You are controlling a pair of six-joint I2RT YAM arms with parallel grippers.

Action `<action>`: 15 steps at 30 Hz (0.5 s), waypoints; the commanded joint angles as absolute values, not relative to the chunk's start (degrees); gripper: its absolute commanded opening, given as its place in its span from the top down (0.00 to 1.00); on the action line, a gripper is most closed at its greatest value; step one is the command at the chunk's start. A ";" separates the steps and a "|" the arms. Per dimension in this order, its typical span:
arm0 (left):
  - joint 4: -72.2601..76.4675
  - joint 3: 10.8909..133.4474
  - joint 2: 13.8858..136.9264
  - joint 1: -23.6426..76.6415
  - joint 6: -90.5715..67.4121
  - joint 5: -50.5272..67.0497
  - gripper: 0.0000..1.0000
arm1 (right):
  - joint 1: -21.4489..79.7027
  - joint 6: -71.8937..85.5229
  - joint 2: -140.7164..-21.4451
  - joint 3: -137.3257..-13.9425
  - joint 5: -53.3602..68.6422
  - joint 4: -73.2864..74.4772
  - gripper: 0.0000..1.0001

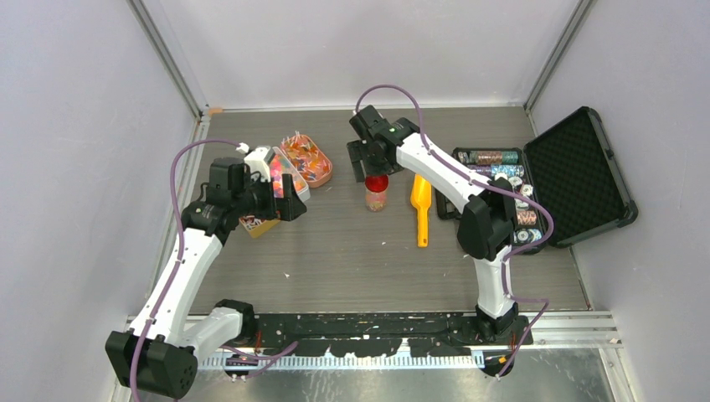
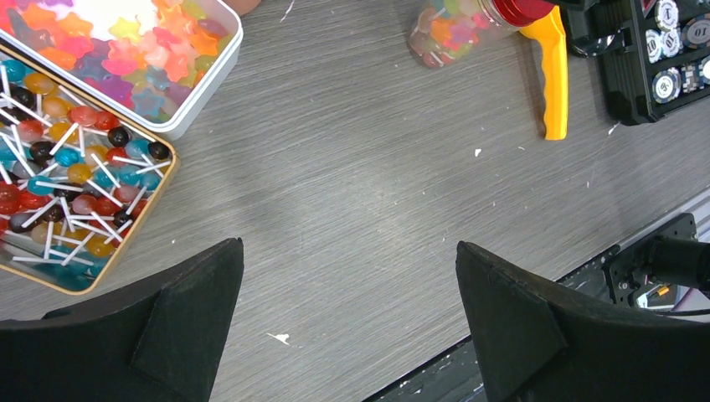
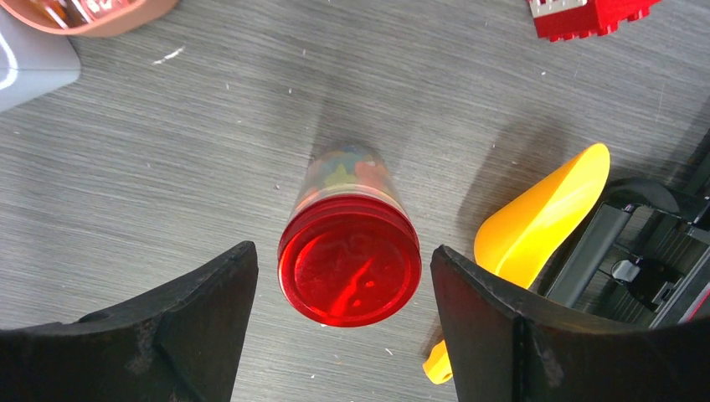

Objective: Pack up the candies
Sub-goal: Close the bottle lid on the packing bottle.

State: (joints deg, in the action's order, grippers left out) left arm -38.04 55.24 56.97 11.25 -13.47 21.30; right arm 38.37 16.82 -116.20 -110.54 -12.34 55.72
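The left gripper (image 2: 350, 251) hangs wide open just off the white tray (image 2: 219, 71) of candies (image 2: 126, 50) — parked clear, I'd guess. The red-lidded jar (image 3: 350, 268), part-filled with candies, stands between the right gripper (image 3: 343, 255) and its parted, untouching jaws — the yellow scoop (image 3: 536, 218) lies just beside.

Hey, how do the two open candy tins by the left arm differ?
The gummy tin has a white rim; the lollipop tin has a gold one. The gummy tin holds star-shaped gummies; the lollipop tin holds round lollipops on white sticks. Both lie open, side by side, full of mixed colours.
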 commanded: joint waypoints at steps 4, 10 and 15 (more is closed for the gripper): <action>-38.76 55.59 57.09 11.26 -13.93 14.57 0.00 | 37.49 17.25 -112.94 -113.83 -13.05 55.36 0.19; -39.45 58.46 60.00 11.21 -16.71 22.47 0.00 | 35.98 18.41 -106.26 -106.88 -13.07 49.64 0.19; -33.34 61.34 63.68 11.25 -22.91 31.10 0.13 | 32.77 20.88 -99.74 -97.23 -8.22 41.53 0.33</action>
State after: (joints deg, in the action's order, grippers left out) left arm -38.89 57.08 61.52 11.25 -17.63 22.39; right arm 35.40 18.44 -107.11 -101.93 -11.92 49.71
